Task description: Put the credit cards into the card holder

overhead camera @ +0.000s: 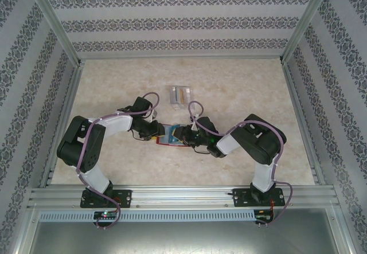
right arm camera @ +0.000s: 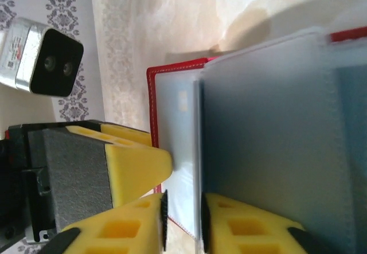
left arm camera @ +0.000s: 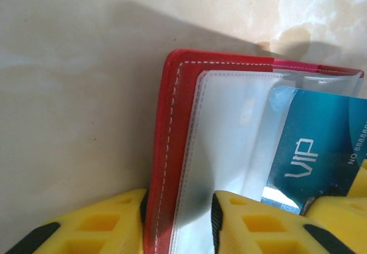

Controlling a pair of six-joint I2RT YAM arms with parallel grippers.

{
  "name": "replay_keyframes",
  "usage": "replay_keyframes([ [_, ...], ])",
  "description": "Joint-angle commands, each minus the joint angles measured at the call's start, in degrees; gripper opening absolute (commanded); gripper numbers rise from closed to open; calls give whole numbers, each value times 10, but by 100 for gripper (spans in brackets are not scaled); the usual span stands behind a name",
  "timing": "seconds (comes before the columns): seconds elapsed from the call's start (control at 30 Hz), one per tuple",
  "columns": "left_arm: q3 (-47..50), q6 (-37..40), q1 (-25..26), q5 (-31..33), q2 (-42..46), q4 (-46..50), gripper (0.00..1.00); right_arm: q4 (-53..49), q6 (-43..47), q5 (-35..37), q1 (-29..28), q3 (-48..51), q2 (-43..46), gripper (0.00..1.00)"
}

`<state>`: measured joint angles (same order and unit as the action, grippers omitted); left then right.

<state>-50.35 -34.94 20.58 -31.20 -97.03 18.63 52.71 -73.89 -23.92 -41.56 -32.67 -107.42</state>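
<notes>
We see the card holder (left arm camera: 166, 151) red with white stitching, its pockets (left arm camera: 229, 133) frosted grey-blue, and the credit card (left arm camera: 321, 145) teal-blue with white lettering. We note the left gripper (left arm camera: 178, 208) yellow with black pads, the table (overhead camera: 114, 82) beige and marbled, the walls (overhead camera: 172, 19) pale-striped with dark floral bands

Two pincers met at the red card holder.

The left pincer (overhead camera: 156, 130) and the right pincer (overhead camera: 182, 133) faced each other tip to tip on the pale marbled surface (overhead camera: 114, 88). The card holder (overhead camera: 166, 143) lay between them, reaching both sets of tips. A blue card (overhead camera: 172, 132) showed on it, just beside the right pincer. A clear case (overhead camera: 179, 94) lay well apart, beyond both pincers toward the far wall.
</notes>
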Motion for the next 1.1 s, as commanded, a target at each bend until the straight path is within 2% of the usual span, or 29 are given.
replay_keyframes([
  [0.0,5,-4,5,8,0,6,42,-53,-5,11,-6,4,-4,29],
  [0.13,5,-8,4,17,11,16,46,-140,19,23,-10,-7,21,39],
  [0.53,3,-16,-6,-25,17,18,50,-359,99,63,-24,-81,56,43],
  [0.8,0,-14,-8,-31,17,22,50,-590,184,138,-32,-174,85,47],
  [1.07,0,-13,-11,-32,14,17,50,-689,228,162,-41,-240,65,50],
])
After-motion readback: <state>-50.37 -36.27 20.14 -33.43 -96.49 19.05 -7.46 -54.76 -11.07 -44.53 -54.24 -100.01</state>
